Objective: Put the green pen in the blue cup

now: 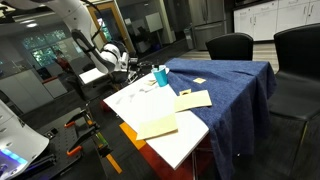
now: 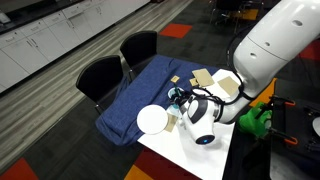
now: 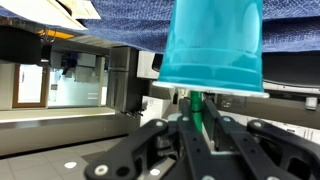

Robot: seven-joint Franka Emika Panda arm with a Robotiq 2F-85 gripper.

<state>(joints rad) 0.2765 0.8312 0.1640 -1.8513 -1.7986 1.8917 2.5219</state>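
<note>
The wrist view is upside down. The blue cup fills its top, with the lighter rim facing my fingers. My gripper is shut on the green pen, and the pen's tip reaches the cup's rim. In both exterior views the cup stands on the white table by the edge of the blue cloth. My gripper is right beside it. The pen is too thin to make out in those views.
A blue cloth covers the table's far half. Yellow sheets lie on the white table. A white disc lies near the cup. Black chairs stand by the cloth side.
</note>
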